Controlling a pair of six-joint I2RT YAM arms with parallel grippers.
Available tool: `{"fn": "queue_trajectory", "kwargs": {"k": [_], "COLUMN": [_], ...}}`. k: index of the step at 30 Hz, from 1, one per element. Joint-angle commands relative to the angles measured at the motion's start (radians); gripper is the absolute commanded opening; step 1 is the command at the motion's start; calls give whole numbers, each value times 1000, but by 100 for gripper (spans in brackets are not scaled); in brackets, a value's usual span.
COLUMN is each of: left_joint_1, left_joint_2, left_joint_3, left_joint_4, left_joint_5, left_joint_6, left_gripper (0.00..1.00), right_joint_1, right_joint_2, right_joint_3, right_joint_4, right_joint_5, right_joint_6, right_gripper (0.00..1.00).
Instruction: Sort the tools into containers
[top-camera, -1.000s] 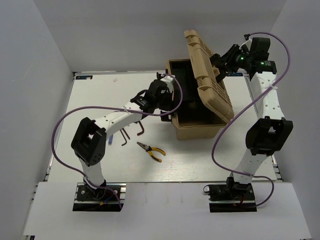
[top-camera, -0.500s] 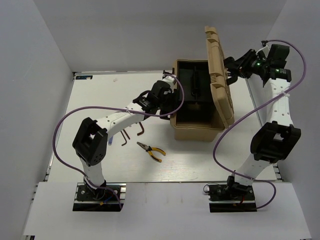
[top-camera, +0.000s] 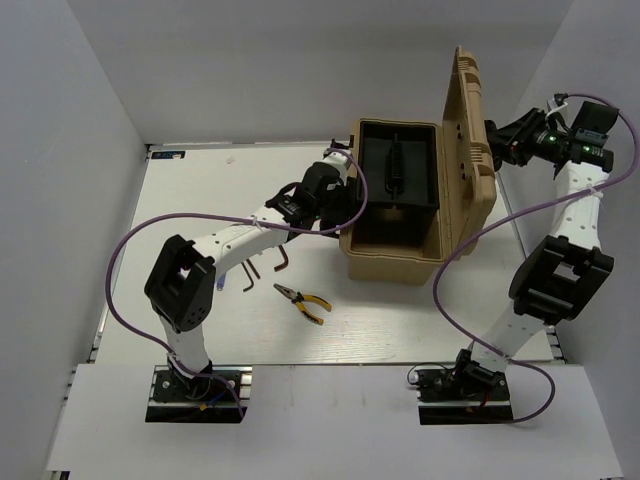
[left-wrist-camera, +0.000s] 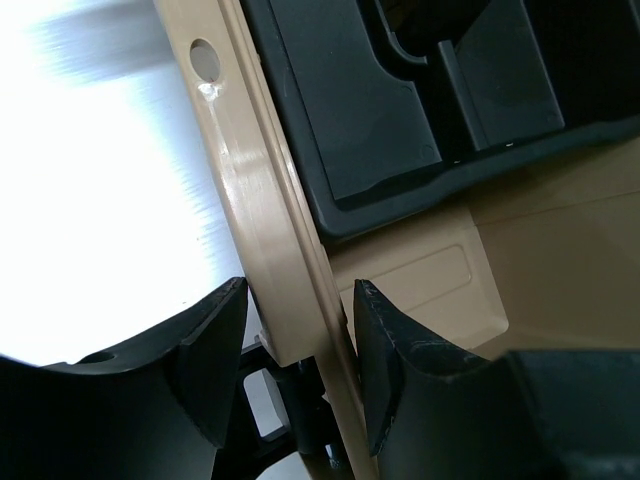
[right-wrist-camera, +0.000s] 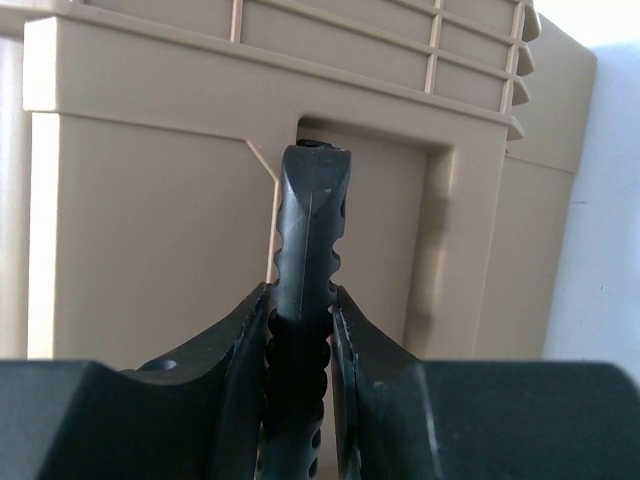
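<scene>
The tan ribbed toolbox (top-camera: 392, 262) stands open at the table's back right, with its lid (top-camera: 466, 140) upright on the right side. The black inner tray (top-camera: 400, 172) shows inside. My right gripper (top-camera: 497, 150) is shut on the lid's black handle (right-wrist-camera: 305, 230). My left gripper (top-camera: 343, 208) is part open around the box's left wall rim (left-wrist-camera: 265, 230), beside the tray (left-wrist-camera: 400, 100). One pair of yellow-handled pliers (top-camera: 303, 301) and several dark hex keys (top-camera: 265, 268) lie on the table left of the box. The screwdriver and the second pliers are not visible.
The white table (top-camera: 200, 190) is enclosed by white walls on the left, back and right. The left arm (top-camera: 225, 240) stretches over the table above the hex keys. Purple cables loop from both arms.
The lid has swung from leaning over the box to standing upright. My right gripper moved right with the handle. The box turned slightly, and the inner tray has come into full view.
</scene>
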Motion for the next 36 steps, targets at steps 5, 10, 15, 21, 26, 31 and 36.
{"fn": "queue_trajectory", "kwargs": {"k": [5, 10, 15, 21, 26, 31, 36], "left_joint_1": [26, 26, 26, 26, 26, 26, 26], "left_joint_2": [-40, -40, -58, -77, -88, -97, -97], "left_joint_3": [-41, -50, -70, -107, -125, -135, -135], "left_joint_4": [-75, -66, -66, -57, -57, -57, -57], "left_joint_5": [-52, -52, -52, -70, -80, -80, -80], "left_joint_6": [20, 11, 11, -7, -7, -7, -7], "left_gripper": [56, 56, 56, 56, 56, 56, 56], "right_joint_1": [-96, -114, -125, -125, -127, -125, -122], "right_joint_2": [6, 34, 49, 97, 97, 2, -128], "right_joint_3": [49, 46, 25, 236, 304, 223, 70], "right_joint_4": [211, 222, 280, -107, -346, -378, -298], "right_joint_5": [-222, -303, -363, -299, -142, 66, 307], "right_joint_6": [-87, -88, -39, -302, -519, -634, -679], "right_gripper": [0, 9, 31, 57, 60, 62, 62]}}
